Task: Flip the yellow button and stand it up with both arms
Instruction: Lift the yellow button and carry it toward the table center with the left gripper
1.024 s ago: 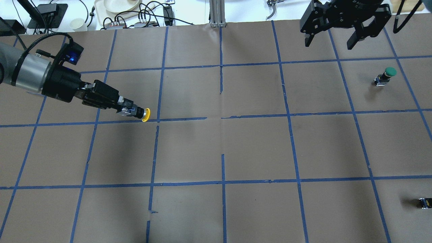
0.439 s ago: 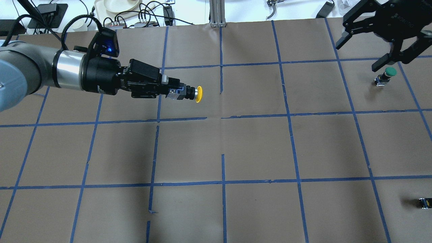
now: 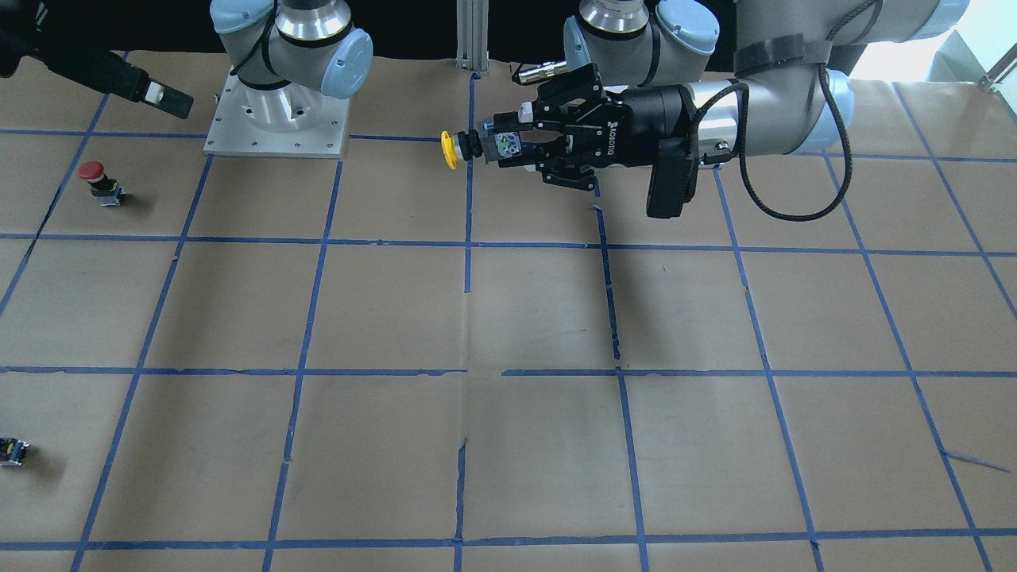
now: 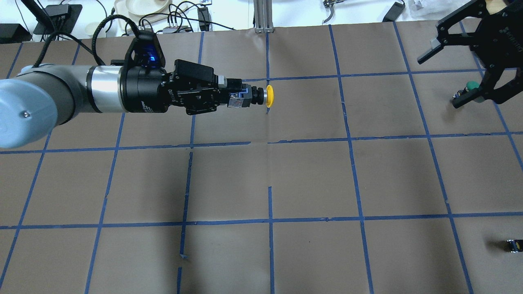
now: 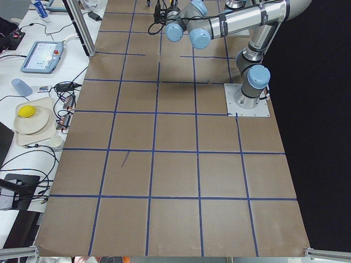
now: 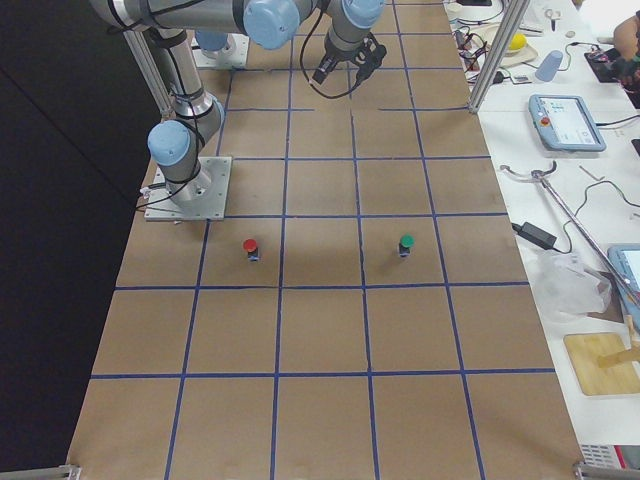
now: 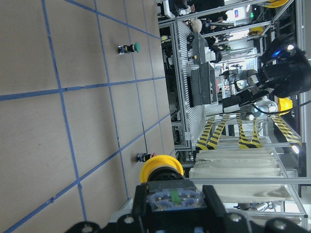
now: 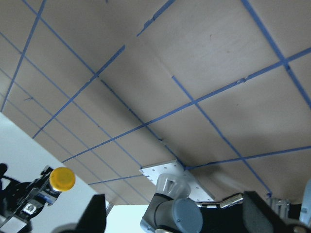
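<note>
Left gripper clenched on the yellow button, held sideways above the tabletop; right gripper released at the upper right.

In the overhead view the left arm (image 4: 61, 98) reaches in level from the left edge, and the left gripper (image 4: 241, 99) grasps the yellow button (image 4: 268, 96) by its blocky body. The round cap points toward the frame's right, clear of the brown tabletop (image 4: 310, 179), over the centre blue tape line in the upper middle of the frame. Well apart, in the upper right corner, the right gripper (image 4: 439, 81) hangs with its fingers spread wide and nothing between them. A green-capped button (image 4: 472, 85) stands just behind its lower finger, and a small black block (image 4: 514, 245) lies at the lower right edge.
</note>
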`<action>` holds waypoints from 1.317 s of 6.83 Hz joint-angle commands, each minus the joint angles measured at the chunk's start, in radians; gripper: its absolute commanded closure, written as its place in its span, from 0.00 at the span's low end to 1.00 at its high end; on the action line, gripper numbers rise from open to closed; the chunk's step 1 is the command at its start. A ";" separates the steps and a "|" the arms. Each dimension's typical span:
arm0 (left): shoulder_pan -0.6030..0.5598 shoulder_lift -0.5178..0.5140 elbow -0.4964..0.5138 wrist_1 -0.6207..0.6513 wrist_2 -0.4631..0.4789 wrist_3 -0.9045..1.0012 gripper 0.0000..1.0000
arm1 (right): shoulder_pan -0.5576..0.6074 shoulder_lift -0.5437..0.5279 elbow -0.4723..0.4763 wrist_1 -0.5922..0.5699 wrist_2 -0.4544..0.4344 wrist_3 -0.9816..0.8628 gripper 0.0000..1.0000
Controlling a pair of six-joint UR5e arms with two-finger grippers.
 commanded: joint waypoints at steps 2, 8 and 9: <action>-0.032 0.027 -0.104 0.005 -0.203 -0.002 0.80 | 0.013 -0.007 0.019 0.256 0.202 -0.056 0.01; -0.132 0.035 -0.145 -0.007 -0.421 -0.013 0.80 | 0.211 0.012 0.125 0.094 0.422 -0.041 0.01; -0.133 0.034 -0.145 -0.007 -0.422 -0.013 0.80 | 0.235 0.013 0.127 0.039 0.425 -0.026 0.01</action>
